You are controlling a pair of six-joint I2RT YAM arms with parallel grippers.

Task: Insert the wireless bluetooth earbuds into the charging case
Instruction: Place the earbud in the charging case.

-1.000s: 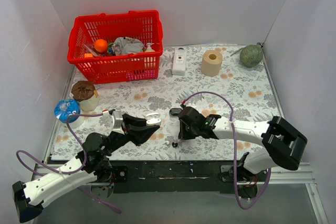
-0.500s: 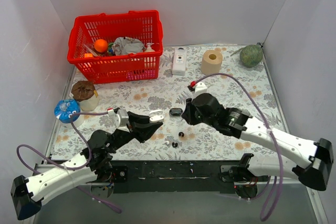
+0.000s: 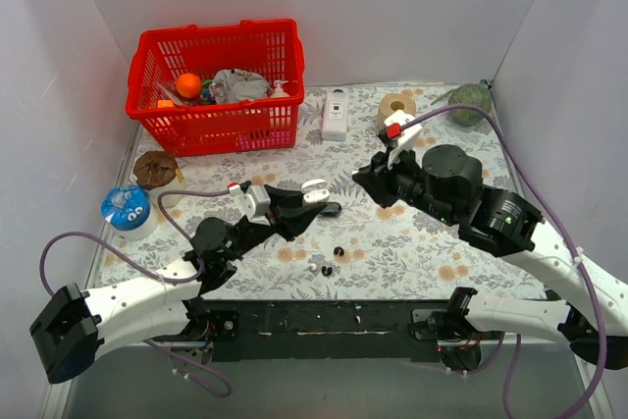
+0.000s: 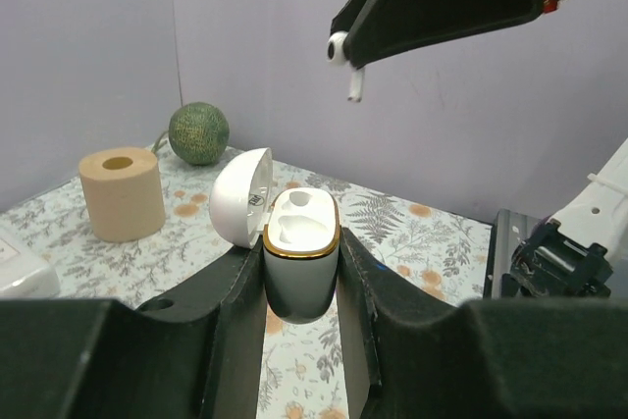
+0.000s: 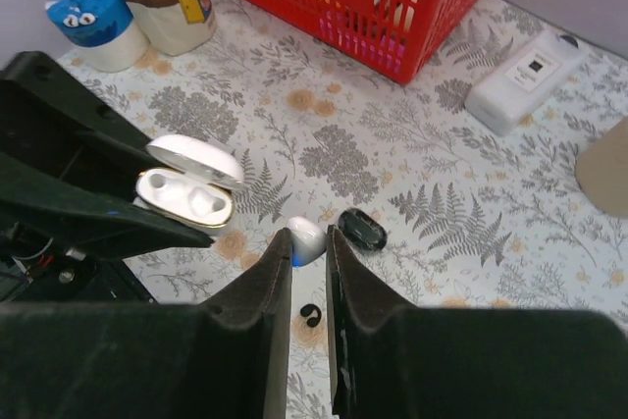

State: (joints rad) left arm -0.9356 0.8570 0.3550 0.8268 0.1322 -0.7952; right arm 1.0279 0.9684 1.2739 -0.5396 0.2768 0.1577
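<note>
**Finding:** The left hand (image 4: 301, 277) is clamped on the charging case (image 4: 300, 228) and holds it off the surface (image 3: 432, 242), left of centre. The lid is swung open and the sockets appear empty. The right hand (image 3: 363, 176) is pinched shut on one white earbud (image 4: 340, 50). Its stem points down, and it hangs above the case and apart from it. Two black buds (image 3: 340, 252) and a white bud (image 3: 314, 268) lie loose on the surface, nearer the front.

**Assessment:** The step in hand is seating the held earbud.

**Recommendation:**
- Hold the case mouth level.
- Bring the stem directly over one socket, approaching from the side away from the lid.
- Descend slowly.
- Release only once the bud sits flush, since a tilted entry would likely jam or drop it.
</note>
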